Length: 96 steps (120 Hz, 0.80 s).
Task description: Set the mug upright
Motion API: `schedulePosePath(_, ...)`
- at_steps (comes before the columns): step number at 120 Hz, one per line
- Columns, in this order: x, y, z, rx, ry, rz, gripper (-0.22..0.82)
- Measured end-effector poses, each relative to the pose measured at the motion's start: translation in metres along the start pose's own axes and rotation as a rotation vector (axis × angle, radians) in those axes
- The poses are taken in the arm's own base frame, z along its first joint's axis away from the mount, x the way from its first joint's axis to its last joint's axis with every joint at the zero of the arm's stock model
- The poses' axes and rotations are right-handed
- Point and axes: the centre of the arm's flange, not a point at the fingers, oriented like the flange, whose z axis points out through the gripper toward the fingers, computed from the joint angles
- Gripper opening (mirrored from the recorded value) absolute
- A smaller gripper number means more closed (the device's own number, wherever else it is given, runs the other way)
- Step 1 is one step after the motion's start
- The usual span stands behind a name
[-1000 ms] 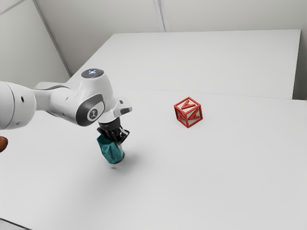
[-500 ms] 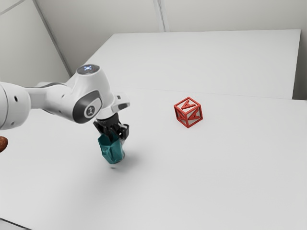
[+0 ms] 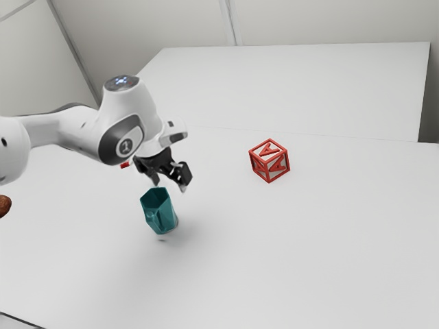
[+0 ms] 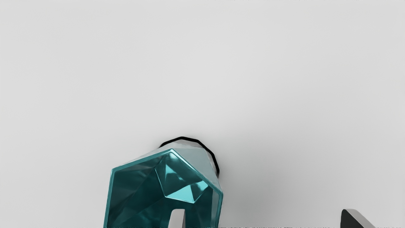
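Black two-finger gripper [image 3: 169, 186] hangs above the teal faceted mug [image 3: 160, 213], released, its two fingers spread well apart with nothing held between them. In the exterior view the fingertips are just above the mug's rim and clear of it. In the wrist view one finger overlaps the mug's open mouth, while the other lies out past the rim over bare tabletop. The mug stands upright on the white table [image 3: 295, 253], its angular mouth facing up and its dark-edged base [image 4: 217, 163] down at the tabletop. Toward the exterior view's right, well apart from the mug, sits a red-framed cube [image 3: 269, 162]. A rounded brown object [image 3: 4, 206] is cut off by the exterior view's left edge; what it is, I cannot tell.
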Motion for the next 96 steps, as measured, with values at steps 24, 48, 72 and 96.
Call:
schedulePosePath(24,0.02,0.007,-0.038,-0.016,-0.018,-0.008,0.56)
schedulePosePath(48,0.038,0.01,-0.071,-0.041,-0.054,-0.02,0.57)
schedulePosePath(72,0.058,0.006,-0.113,-0.052,-0.067,-0.03,0.58)
schedulePosePath(96,0.068,0.0,-0.159,-0.056,-0.067,-0.036,0.58)
